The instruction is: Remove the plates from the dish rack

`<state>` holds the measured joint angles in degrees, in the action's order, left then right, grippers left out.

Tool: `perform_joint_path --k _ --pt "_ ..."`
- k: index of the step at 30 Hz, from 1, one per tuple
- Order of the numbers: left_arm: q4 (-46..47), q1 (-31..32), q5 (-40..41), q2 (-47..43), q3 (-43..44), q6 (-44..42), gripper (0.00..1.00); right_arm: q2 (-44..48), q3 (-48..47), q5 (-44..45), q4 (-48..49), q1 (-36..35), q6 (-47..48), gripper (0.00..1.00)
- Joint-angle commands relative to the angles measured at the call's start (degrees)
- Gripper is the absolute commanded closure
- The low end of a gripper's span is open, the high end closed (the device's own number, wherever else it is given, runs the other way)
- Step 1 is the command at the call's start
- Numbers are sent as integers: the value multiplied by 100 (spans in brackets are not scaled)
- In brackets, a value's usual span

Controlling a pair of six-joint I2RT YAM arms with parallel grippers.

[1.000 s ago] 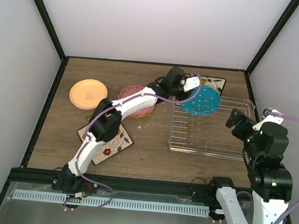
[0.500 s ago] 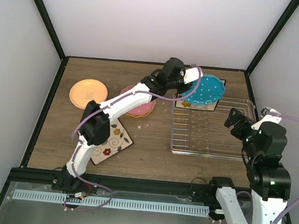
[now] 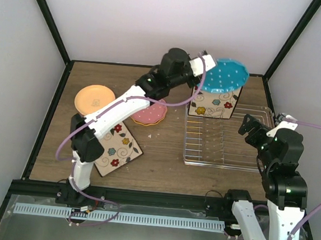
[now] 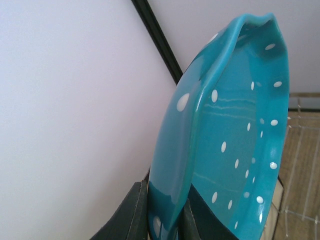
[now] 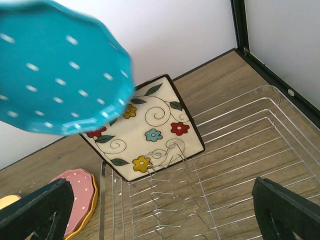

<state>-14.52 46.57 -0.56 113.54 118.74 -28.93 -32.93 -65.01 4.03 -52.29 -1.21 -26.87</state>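
My left gripper [image 3: 209, 63] is shut on the rim of the white-dotted teal plate [image 3: 227, 75] and holds it in the air above the back of the dish rack [image 3: 226, 142]. The left wrist view shows the teal plate [image 4: 235, 145] pinched between the two dark fingers [image 4: 131, 215]. It also shows in the right wrist view [image 5: 55, 75]. A square cream flower plate [image 3: 213, 105] stands upright at the rack's back end, also in the right wrist view [image 5: 150, 127]. My right gripper [image 3: 255, 129] is open and empty over the rack's right side.
An orange plate [image 3: 95, 100] lies at the left. A dotted pink plate [image 3: 150, 113] lies on a stack left of the rack. A second square flower plate [image 3: 115, 147] lies flat near the front left. The rack's tines [image 5: 185, 200] are bare in front of the upright flower plate.
My left gripper has lifted the teal plate up and back, out of the rack, tilting it flatter. The right arm has barely moved.
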Motion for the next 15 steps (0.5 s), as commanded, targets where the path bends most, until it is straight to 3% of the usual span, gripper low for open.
perform_joint_path --k 1,7,11,15 --pt "1364 -468 587 -933 423 406 96 41 226 -127 382 33 -71 0" --pt "653 -2171 842 -1328 469 1877 96 -150 441 -302 747 33 -50 0" --pt "-278 -3400 238 -1464 49 3112 96 -251 577 -418 941 31 -52 0" --pt "-604 -4150 -622 -1777 -1120 4257 96 -334 615 -504 1023 33 -44 0"
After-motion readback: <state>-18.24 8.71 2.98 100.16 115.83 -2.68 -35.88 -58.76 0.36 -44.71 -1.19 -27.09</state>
